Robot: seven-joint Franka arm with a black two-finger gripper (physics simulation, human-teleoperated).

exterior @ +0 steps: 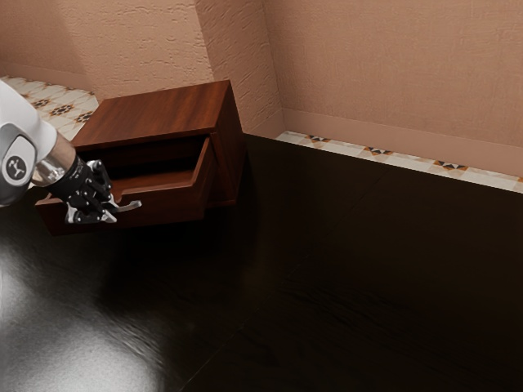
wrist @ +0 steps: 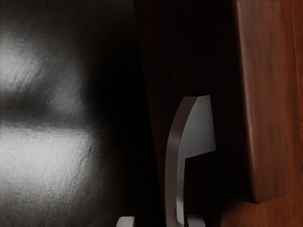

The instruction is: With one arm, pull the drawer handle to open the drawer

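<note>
- Currently, drawer (exterior: 163, 200): partly out of cabinet (exterior: 159, 110).
- Tool (exterior: 98, 214): spread, straddling handle (wrist: 182, 156) at cabinet's front.
- Risk: unpinched handle probably slips free if the pull veers sideways from cabinet.

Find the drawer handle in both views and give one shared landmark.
Exterior view: drawer handle, silver, on the drawer front at the picture's left.
Wrist view: drawer handle, a pale curved bar beside the black table.
Shared landmark: the reddish wooden cabinet.

This looks like a room in a home. Plastered pink walls (exterior: 392, 65) and patterned floor tiles (exterior: 409, 159) lie beyond the end effector (exterior: 96, 211), with a wooden cabinet (exterior: 163, 114) right at it.
</note>
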